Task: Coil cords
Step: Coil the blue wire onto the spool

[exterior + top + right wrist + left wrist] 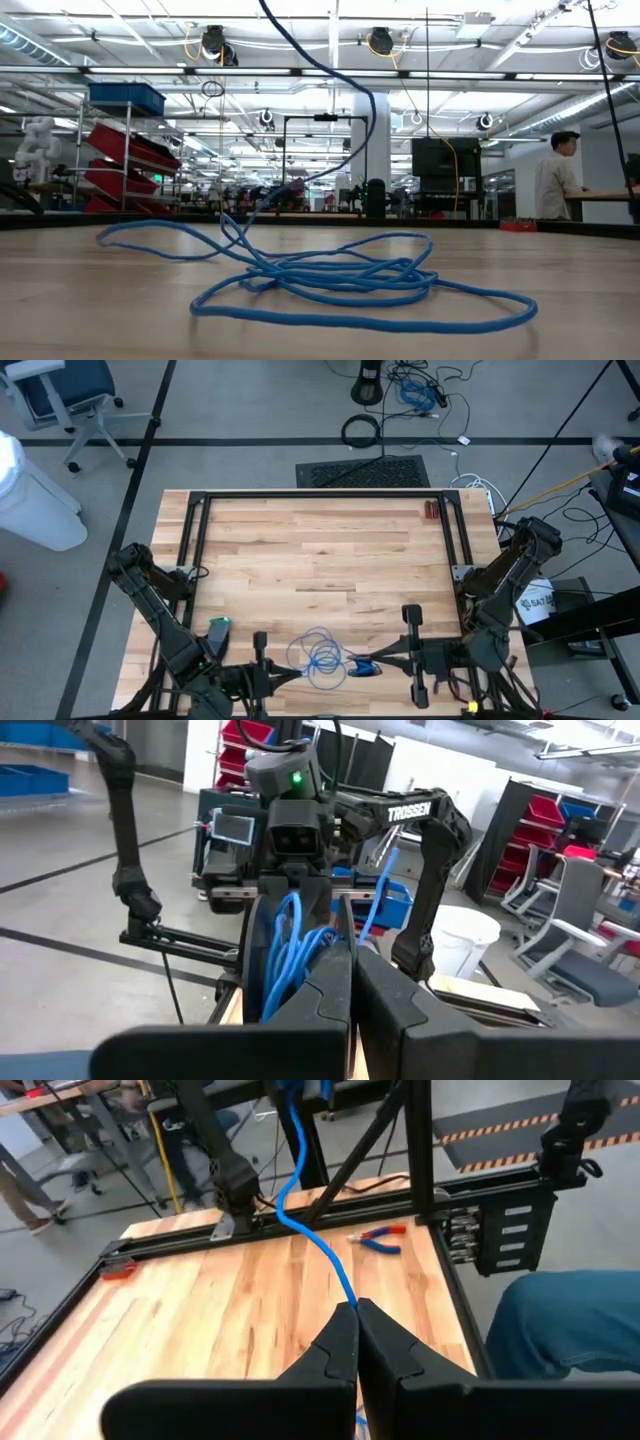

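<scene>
The blue cord (322, 656) lies in loose, messy loops on the wooden counter (320, 550), at the near edge, with the left end effector (262, 677) on one side of it and the right end effector (412, 658) on the other. In the low view one strand of it goes up off the counter, out of the top of the picture.

The left end effector is pinched tight on a strand of the cord; in its wrist view the cord runs straight out from between its closed fingers. The right end effector is closed too. Its tips meet right at the blue loops, and it has hold of the winder with cord on it.

We cannot tell how far into the job we are: cord is already wound on the winder, though the loops are still wide and tangled. To do this step well, we should keep one end pinched and still, and wind the slack onto the winder in the right end effector. We should go slowly, so the thin cord does not slip or knot.

The red pliers (431, 510) lie near the right edge, well apart from the cord.
</scene>
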Robot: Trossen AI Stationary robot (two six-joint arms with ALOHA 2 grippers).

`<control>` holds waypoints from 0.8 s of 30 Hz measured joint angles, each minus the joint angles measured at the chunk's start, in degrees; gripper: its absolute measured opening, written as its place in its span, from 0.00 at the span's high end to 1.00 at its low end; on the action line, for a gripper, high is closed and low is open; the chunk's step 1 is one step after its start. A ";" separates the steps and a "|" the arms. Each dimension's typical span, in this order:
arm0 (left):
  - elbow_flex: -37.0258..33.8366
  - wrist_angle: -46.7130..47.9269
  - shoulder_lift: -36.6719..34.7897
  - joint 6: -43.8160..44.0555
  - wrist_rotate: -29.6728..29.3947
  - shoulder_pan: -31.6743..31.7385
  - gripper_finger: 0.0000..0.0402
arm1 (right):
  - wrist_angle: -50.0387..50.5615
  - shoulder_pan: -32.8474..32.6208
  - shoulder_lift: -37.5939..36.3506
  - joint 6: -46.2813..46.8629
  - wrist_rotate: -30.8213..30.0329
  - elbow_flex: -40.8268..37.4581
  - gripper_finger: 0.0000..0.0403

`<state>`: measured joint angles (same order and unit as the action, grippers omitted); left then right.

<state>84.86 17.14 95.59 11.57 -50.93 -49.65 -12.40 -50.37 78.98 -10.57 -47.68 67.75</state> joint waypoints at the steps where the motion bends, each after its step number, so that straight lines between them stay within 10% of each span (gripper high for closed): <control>1: 0.05 -0.04 0.00 0.00 0.64 0.00 1.00 | 0.04 -0.02 0.00 0.00 0.00 0.00 1.00; 24: 0.72 -4.65 -0.07 -6.01 6.12 -3.04 1.00 | -4.24 0.00 0.04 3.27 6.04 0.00 1.00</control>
<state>85.58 12.49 95.53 5.57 -44.81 -52.69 -16.64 -50.37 79.02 -7.30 -41.64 67.75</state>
